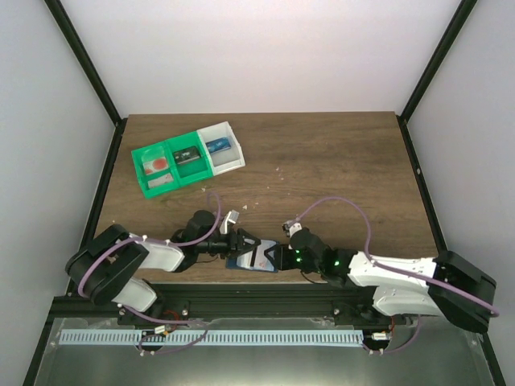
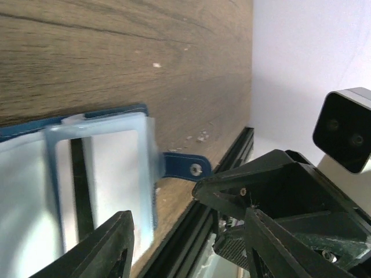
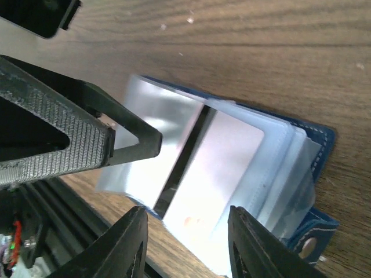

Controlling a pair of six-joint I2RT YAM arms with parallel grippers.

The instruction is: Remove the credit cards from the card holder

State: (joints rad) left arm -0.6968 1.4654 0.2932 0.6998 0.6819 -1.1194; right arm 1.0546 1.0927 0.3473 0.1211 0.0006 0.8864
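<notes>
Left: we see a black-jointed, white-shelled left arm (image 1: 157, 257).
Right: our white-shelled right arm (image 1: 394, 273) shows small green lights (image 1: 327, 261).
Cables: thin purple cables (image 1: 338, 199).
Fingers: black plastic wedge fingers (image 2: 110, 249).

Card holder (image 2: 179, 164) runs off the frame beneath the left gripper (image 2: 185, 231), clear sleeves (image 2: 110, 174) all blur; under the right gripper (image 3: 185, 217), the pale card (image 3: 226, 156) is cut off too.

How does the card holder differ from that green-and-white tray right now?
The card holder is blue and lies open at the near edge; the tray is green and white, at the far left. The card holder shows clear sleeves; the tray has three compartments. Both rest on the table.
</notes>
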